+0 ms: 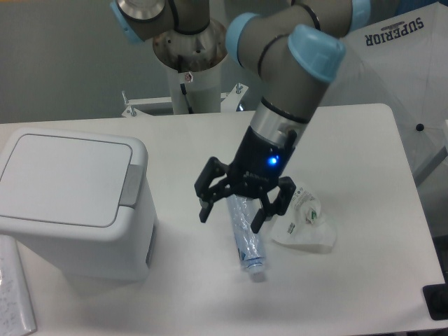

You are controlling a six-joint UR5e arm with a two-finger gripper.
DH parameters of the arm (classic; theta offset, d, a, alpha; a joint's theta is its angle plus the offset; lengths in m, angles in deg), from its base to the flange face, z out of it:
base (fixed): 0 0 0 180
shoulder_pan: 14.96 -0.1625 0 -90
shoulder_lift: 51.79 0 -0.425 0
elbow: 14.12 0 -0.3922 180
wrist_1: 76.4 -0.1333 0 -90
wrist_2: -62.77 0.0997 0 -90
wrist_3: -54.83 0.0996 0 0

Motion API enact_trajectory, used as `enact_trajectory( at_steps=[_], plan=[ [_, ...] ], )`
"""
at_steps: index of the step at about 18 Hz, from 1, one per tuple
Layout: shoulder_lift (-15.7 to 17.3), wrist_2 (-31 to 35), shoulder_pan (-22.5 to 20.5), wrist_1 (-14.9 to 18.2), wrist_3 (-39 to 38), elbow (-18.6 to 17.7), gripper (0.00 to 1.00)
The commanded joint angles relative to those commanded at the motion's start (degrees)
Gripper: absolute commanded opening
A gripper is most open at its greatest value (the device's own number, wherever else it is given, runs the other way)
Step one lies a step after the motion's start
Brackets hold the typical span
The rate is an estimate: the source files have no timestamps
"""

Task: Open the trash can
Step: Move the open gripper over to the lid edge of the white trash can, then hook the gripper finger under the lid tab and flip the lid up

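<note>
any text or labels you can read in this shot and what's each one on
"SUPERIOR": dark capitals on the white sheet at the upper right, behind the table.
White packet beside the plastic bottle: green and dark print, too small to read.
Paper at the lower left edge: faint marks, too blurred to read.
Trash can: no text visible.
Gripper: only a blue light, no text.

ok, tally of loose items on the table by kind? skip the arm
Trash can: 1, the white trash can, lid shut
Plastic bottle: 1, clear bottle lying under the open gripper
Crumpled wrapper: 1, white wrapper right of the bottle
Paper sheet: 1, paper at the bottom left edge, partly cut off
Total: 4
</note>
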Motion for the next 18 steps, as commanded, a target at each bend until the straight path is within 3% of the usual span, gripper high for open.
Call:
enact_trajectory(
  at_steps=[3, 7, 18],
  plan=[
    [2.3, 0.4, 2.0, -0.8, 0.6, -2.9, 1.00],
    [4.2, 0.4, 5.6, -6.0, 0.6, -8.3, 1.00],
    [4.2, 0.4, 6.4, -6.8, 0.8, -9.4, 1.00]
  ],
)
